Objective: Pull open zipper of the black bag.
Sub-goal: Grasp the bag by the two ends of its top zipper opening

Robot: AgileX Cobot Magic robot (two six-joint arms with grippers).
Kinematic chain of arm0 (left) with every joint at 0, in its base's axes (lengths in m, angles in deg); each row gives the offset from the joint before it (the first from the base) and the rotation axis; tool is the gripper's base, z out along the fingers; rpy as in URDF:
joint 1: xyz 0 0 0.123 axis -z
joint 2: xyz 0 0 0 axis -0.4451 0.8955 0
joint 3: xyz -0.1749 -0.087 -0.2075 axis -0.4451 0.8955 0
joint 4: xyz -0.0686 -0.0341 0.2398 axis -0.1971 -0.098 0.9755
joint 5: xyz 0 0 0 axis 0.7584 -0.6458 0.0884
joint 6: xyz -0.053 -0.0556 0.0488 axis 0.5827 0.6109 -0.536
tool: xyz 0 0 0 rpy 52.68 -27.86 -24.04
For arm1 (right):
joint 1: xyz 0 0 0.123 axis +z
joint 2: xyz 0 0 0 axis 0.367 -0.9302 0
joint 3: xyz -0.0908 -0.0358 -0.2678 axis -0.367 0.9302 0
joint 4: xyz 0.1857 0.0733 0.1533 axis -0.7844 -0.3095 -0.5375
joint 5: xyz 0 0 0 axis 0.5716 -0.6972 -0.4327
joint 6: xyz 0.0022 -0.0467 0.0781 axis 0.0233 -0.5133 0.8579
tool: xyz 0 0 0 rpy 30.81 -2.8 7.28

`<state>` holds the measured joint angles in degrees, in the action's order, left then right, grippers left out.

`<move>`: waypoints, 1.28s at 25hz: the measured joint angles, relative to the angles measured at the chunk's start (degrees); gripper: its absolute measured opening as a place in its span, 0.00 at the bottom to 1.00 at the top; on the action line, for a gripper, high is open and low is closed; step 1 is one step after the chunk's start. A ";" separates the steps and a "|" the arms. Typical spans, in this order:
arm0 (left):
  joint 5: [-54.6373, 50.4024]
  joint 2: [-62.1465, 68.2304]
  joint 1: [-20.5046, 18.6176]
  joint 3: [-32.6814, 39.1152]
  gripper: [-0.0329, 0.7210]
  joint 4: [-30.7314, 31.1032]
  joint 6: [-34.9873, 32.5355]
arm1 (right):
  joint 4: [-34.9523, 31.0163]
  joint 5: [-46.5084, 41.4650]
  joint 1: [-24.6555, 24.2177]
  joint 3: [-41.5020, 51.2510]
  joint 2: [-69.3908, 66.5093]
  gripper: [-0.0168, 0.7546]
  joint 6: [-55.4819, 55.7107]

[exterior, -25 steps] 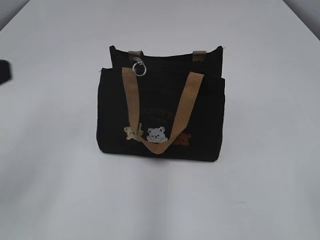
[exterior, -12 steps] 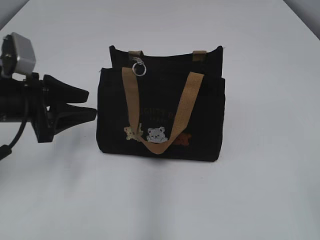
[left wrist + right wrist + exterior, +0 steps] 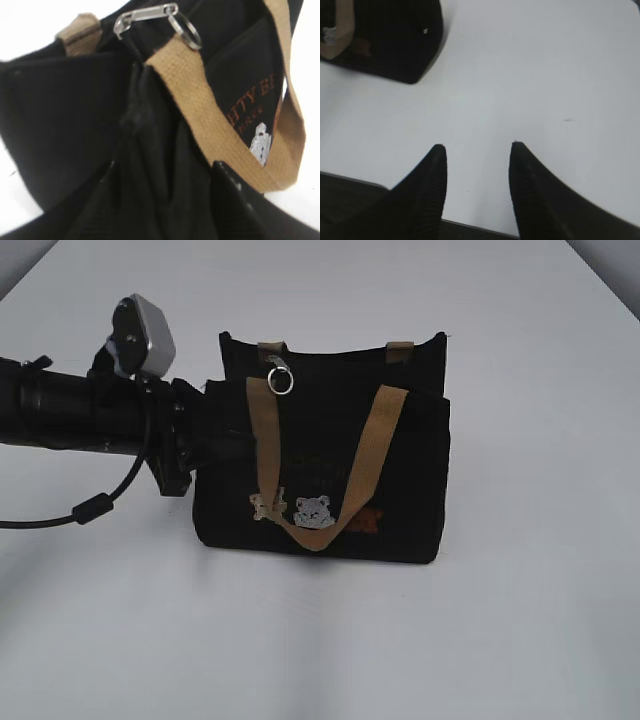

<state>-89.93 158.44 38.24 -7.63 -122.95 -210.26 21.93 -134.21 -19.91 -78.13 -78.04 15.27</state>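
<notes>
Reached L claw (image 3: pixel 215 435) to black bag (image 3: pixel 400 490) side, jaws spread astride end; handle (image 3: pixel 210 120) nr zipper (image 3: pixel 145 15); R claw (image 3: pixel 477 150) spread over tabletop (image 3: pixel 545 75).

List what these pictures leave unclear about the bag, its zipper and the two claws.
- Left claw, exterior view: its tips merge with the black bag, so contact is unclear.
- Left wrist view: blurred fabric fills the gap between the fingers; gripped or only pressed, cannot tell.
- Zipper teeth: black on black, too dark to follow in any view.
- Lettering, left wrist view: cut off by the tan handle.
- Right claw: outside the exterior view.
</notes>
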 joint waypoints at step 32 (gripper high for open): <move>1.82 0.29 2.94 -0.33 0.13 -0.65 3.24 | -68.47 27.66 19.78 -45.67 -106.69 0.45 -38.78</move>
<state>-88.11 158.73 41.18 -7.96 -123.60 -207.02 -46.54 -106.55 -0.14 -123.79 -184.73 -23.51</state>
